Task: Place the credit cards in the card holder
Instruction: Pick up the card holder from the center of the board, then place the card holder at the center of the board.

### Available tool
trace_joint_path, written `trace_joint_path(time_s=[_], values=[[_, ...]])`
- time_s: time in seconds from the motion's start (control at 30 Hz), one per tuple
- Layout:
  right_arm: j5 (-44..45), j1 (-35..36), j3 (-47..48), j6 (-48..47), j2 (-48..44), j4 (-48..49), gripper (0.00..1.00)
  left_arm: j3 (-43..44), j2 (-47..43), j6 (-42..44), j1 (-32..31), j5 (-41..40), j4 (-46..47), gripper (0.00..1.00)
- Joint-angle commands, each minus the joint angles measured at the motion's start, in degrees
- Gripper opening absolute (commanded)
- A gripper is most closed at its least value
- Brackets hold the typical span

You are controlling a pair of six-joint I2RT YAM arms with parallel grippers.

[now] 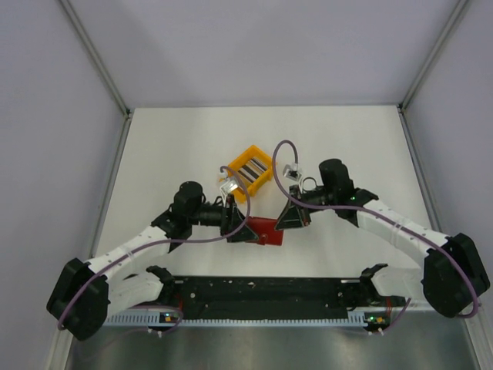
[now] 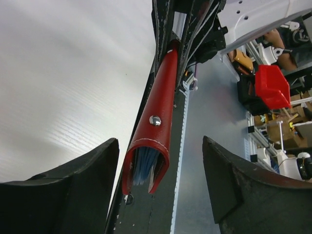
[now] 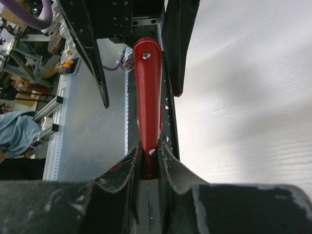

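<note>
Loading under way: the right gripper (image 3: 148, 158) clamps the red card holder (image 3: 147, 97) on edge, midway between both arms. The left gripper (image 2: 160, 146) straddles its open end, jaws wide. Clear plastic sleeves (blue edges showing) sit inside. Credit cards seemingly lie in the yellow bin (image 1: 237, 159), so next likely comes fetching one.

Gaps flank the card holder (image 2: 153, 131) inside the left end effector (image 2: 160, 140); yellow bin (image 1: 239, 163) close behind.
</note>
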Motion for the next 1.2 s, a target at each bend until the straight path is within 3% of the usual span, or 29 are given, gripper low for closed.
trace_joint_path(time_s=[0.0,0.23,0.4,0.47,0.53,0.57,0.63,0.73,0.83,0.93,1.17], values=[[-2.1,0.1,3.8,-1.8,0.7,0.8,0.13,0.2,0.8,1.3,-0.3,0.4,1.5,0.66],[-0.8,0.4,4.7,-2.6,1.9,-0.9,0.14,1.1,2.0,-0.3,-0.4,-3.5,2.9,0.34],[-0.1,0.4,5.1,-2.9,3.0,-0.9,0.14,1.4,3.6,-0.7,-1.2,-2.8,3.8,0.27],[1.1,0.4,5.4,-2.9,3.3,-0.9,0.15,1.6,4.1,-0.7,-1.7,-3.0,3.6,0.17],[6.0,0.4,5.6,-1.7,3.0,-0.9,0.2,1.7,4.5,-0.7,-1.8,-3.9,2.9,0.07],[10.4,0.4,5.5,-0.2,2.3,-1.1,0.28,1.6,4.4,-0.8,-1.7,-5.6,2.0,0.01],[19.9,0.1,4.7,2.5,0.3,-2.2,0.48,0.6,3.9,-1.8,-1.7,-9.3,1.3,0.0],[32.1,0.1,0.6,9.2,-5.4,-0.9,0.66,-1.9,3.2,-4.8,-1.8,-14.9,1.0,0.0],[38.1,0.1,-4.8,16.1,-12.6,1.9,0.7,-5.5,2.9,-8.5,-2.1,-19.2,3.1,0.0],[37.0,0.3,-9.3,21.5,-16.0,4.4,0.68,-8.6,3.4,-12.9,-2.6,-24.0,4.8,0.0],[40.1,9.2,-11.7,28.4,-10.2,12.6,0.66,-12.8,4.7,-20.1,-3.3,-32.6,4.1,0.0]])
